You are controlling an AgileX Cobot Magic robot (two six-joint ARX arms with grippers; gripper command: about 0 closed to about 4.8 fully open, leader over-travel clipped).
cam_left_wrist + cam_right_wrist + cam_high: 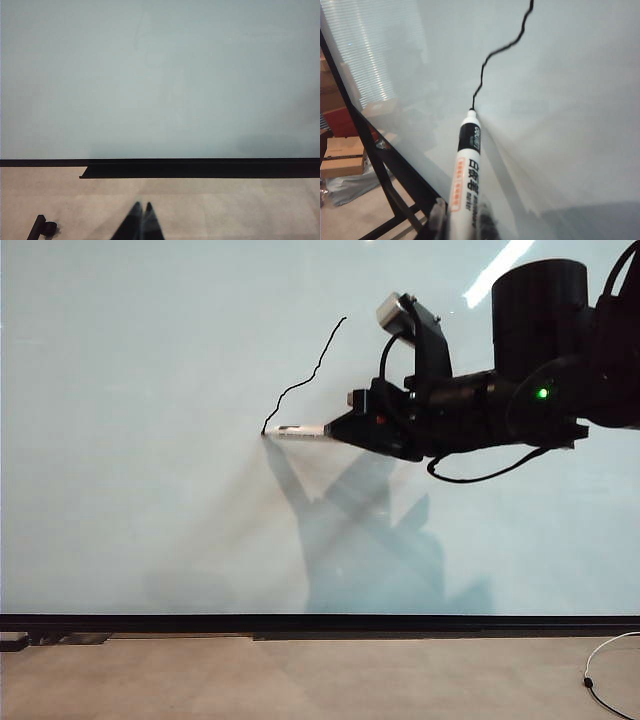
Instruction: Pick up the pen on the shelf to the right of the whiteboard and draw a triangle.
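Because its dark tip has to stay pressed on the board to leave ink, the pen [298,430] lies nearly level in the exterior view, just left of centre, its tip touching the whiteboard [140,440] at the lower end of a wobbly black line [312,370]. That line climbs up and to the right from the tip; judging by the task, it is the first side of the triangle, with two sides not yet drawn.

At the bottom of the right wrist view, the right gripper [460,227] has its jaws clamped on the rear of the barrel, leaving the printed front part and the tip free, which lets the camera see where the ink lands. Its arm reaches in from the right edge of the exterior view.

Low in the left wrist view, the left gripper [140,222] hangs with its jaws together, empty, above the beige floor [240,210] and short of the black bottom rail [200,168], well clear of the drawing.
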